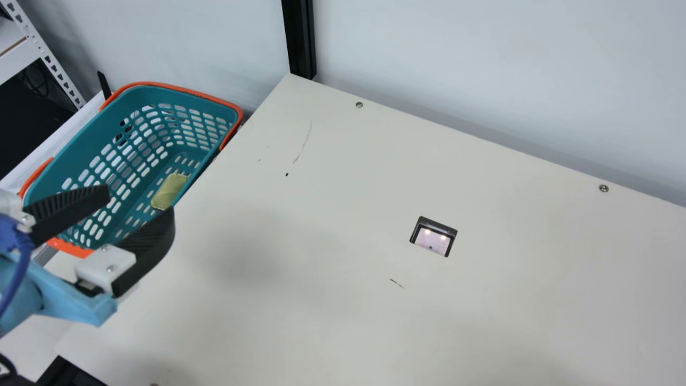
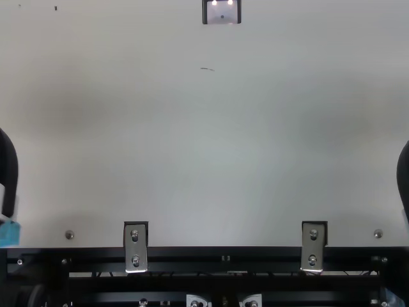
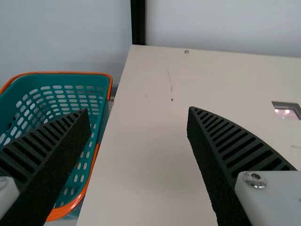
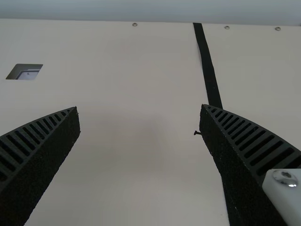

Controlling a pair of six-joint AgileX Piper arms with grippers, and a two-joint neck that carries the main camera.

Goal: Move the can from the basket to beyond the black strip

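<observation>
Teal basket [image 1: 72, 161] holds something yellow [image 1: 170, 191], left tool [image 1: 140, 199] and right tool [image 2: 404, 179] gaping wide.

No readable text, labels, brands, numbers or signs in any view.
</observation>
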